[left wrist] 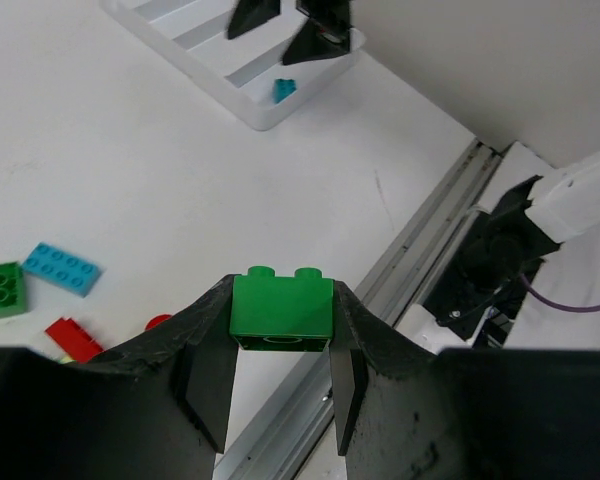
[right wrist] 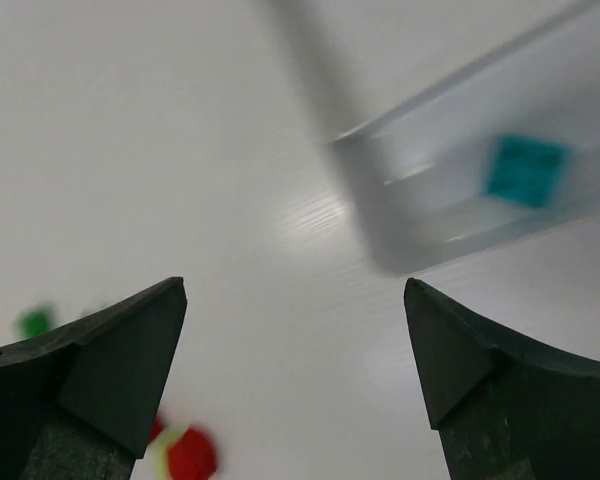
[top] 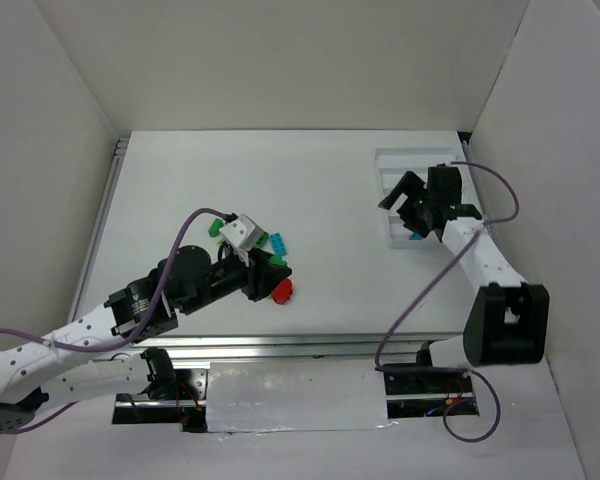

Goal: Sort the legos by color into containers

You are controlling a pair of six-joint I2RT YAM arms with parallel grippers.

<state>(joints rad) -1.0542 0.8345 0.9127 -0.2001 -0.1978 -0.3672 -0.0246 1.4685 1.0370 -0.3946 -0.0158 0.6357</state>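
Note:
My left gripper [left wrist: 282, 292] is shut on a dark green lego brick [left wrist: 281, 308] and holds it above the table; in the top view the gripper [top: 268, 275] is near the table's middle. Loose legos lie close by: a cyan plate [left wrist: 62, 268], a green brick [left wrist: 2, 288], a red brick [left wrist: 75, 338] and a round red piece [top: 282, 291]. The white tray [top: 385, 160] sits at the far right with one cyan brick [top: 416, 237] in a compartment. My right gripper [right wrist: 295, 290] is open and empty, hovering over the tray's near end [right wrist: 380, 230].
White walls enclose the table on three sides. A metal rail [left wrist: 400, 250] runs along the table's near edge. The right arm's base [top: 400, 377] stands at the right front. More legos [top: 216, 226] lie partly hidden behind the left wrist.

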